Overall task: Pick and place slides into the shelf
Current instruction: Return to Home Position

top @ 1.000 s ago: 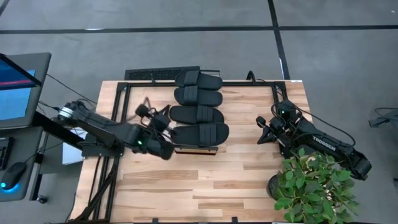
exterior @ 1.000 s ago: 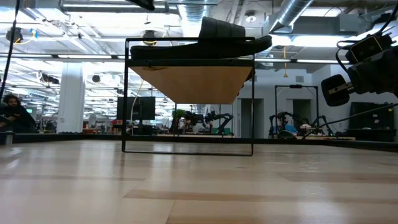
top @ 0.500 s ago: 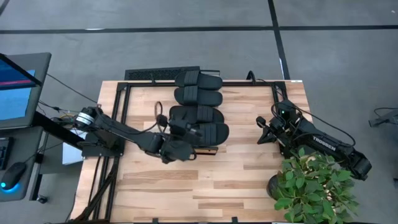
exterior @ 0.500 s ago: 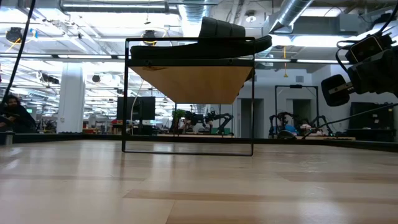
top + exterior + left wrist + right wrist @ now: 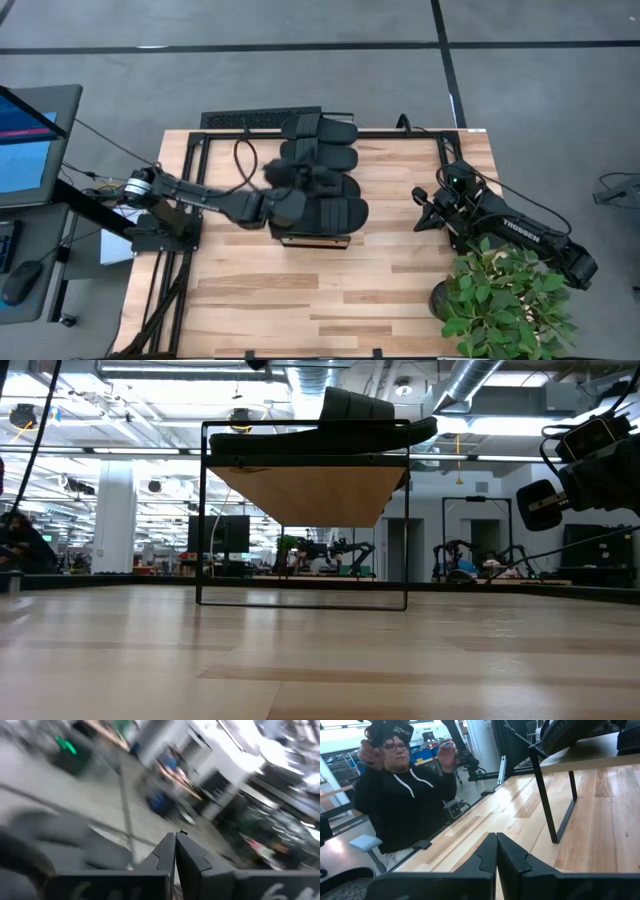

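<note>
A: The left pincer [image 5: 175,836] is clenched on nothing, fingers pressed flat together. Its arm stretches from the table's [image 5: 300,300] left edge out over the slides [image 5: 335,213].
B: And the right pincer [image 5: 496,836]?
A: Clenched too and empty, its arm folded by the right edge near a leafy plant [image 5: 505,300].
B: The slides?
A: All four lie side by side atop the shelf [image 5: 305,495]. They are matte black with ribbed straps, on pale wood in a thin dark frame.

slides [image 5: 330,212] cover the shelf [image 5: 320,240] (open table [image 5: 330,295] in front, plant [image 5: 505,300] at corner).
</note>
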Tool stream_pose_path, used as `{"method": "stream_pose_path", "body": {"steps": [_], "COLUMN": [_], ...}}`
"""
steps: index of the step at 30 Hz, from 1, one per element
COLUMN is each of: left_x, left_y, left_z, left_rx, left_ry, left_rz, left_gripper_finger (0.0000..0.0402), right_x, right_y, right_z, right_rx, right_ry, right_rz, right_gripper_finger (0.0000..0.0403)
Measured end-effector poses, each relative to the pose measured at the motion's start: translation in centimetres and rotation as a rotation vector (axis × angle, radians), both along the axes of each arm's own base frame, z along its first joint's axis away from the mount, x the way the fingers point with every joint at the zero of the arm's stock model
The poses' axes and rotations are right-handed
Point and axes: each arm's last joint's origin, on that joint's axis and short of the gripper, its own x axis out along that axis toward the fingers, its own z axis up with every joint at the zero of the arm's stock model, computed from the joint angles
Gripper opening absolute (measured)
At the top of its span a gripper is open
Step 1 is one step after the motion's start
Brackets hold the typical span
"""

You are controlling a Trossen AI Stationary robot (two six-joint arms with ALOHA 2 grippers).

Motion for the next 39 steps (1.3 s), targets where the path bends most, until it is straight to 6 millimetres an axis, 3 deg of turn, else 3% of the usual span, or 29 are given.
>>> {"method": "stream_pose_path", "body": {"steps": [3,6,8,10,13,19,24,39], "left_x": [0.7,1.1,1.1,0.9,1.1,1.3,1.1,5.1], "left_y": [2.0,3.2,3.4,3.2,2.5,1.4,0.3,-1.1], "left_z": [-0.6,-1.7,-2.5,-2.9,-2.0,1.6,2.3,-3.4], "left_rx": [-0.074,-0.27,-0.412,-0.448,-0.417,-0.315,-0.3,-0.421], "left_ry": [-0.044,-0.172,-0.237,-0.262,-0.359,-0.617,-0.672,-0.717], "left_rz": [-0.174,-0.317,-0.351,-0.33,-0.329,-0.445,-0.482,-0.484], "left_gripper_finger": [0.0,0.0,0.0,0.0,0.0,0.0,0.0,0.0], "right_x": [0.0,0.0,0.0,0.0,0.0,0.0,0.0,0.0], "right_y": [0.0,0.0,0.0,0.0,0.0,0.0,0.0,0.0], "right_z": [0.0,0.0,0.0,0.0,0.0,0.0,0.0,0.0], "right_rx": [0.0,0.0,0.0,0.0,0.0,0.0,0.0,0.0], "right_ry": [0.0,0.0,0.0,0.0,0.0,0.0,0.0,0.0], "right_rz": [0.0,0.0,0.0,0.0,0.0,0.0,0.0,0.0], "right_gripper_finger": [0.0,0.0,0.0,0.0,0.0,0.0,0.0,0.0]}}
